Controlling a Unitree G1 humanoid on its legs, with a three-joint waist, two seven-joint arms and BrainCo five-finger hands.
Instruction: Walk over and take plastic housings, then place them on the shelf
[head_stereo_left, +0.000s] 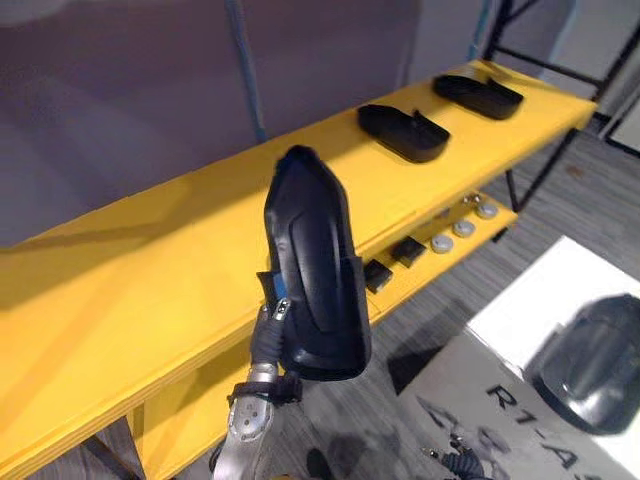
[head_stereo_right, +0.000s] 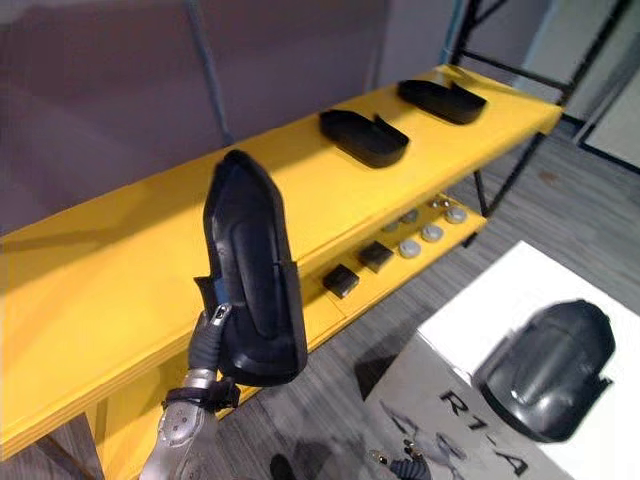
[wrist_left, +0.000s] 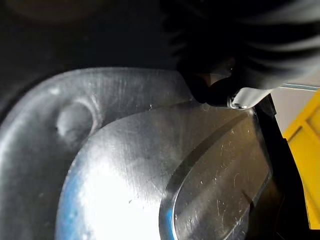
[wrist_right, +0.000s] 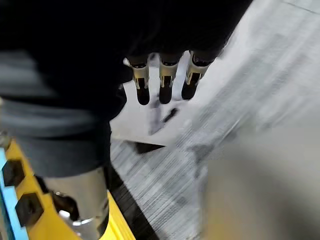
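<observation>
Closest to my eyes is the held housing (head_stereo_left: 315, 270), a long black shell standing almost upright in the air over the front edge of the shelf (head_stereo_left: 150, 290). My left hand (head_stereo_left: 271, 295) grips it at its lower end. What I see of the hand is curled onto the shell's side edge, and the rest of the fingers sit behind the plastic. My right hand (wrist_right: 165, 80) hangs over the floor (wrist_right: 240, 100) with fingers straight and loose, holding nothing.

I judge the step to be the set-down. To do it well I should carry the shell past the front edge, tip it from upright to flat, and let it rest fully on the yellow top board before easing my grip. Letting go while part of it overhangs would likely drop it to the floor.

Room is generous. The two housings (head_stereo_left: 403, 132) already placed lie well apart from mine, toward the board's far right end, and the board in front of me and toward its left end is bare. The wall runs along the back edge, so I should not push too deep. Below the front edge the lower board (head_stereo_left: 420, 275) carries small black blocks (head_stereo_left: 377, 274) and round discs (head_stereo_left: 463, 228). I should stay above those. One more housing (head_stereo_right: 545, 370) rests on the white table (head_stereo_right: 480, 300) to my right, away from the shelf.
</observation>
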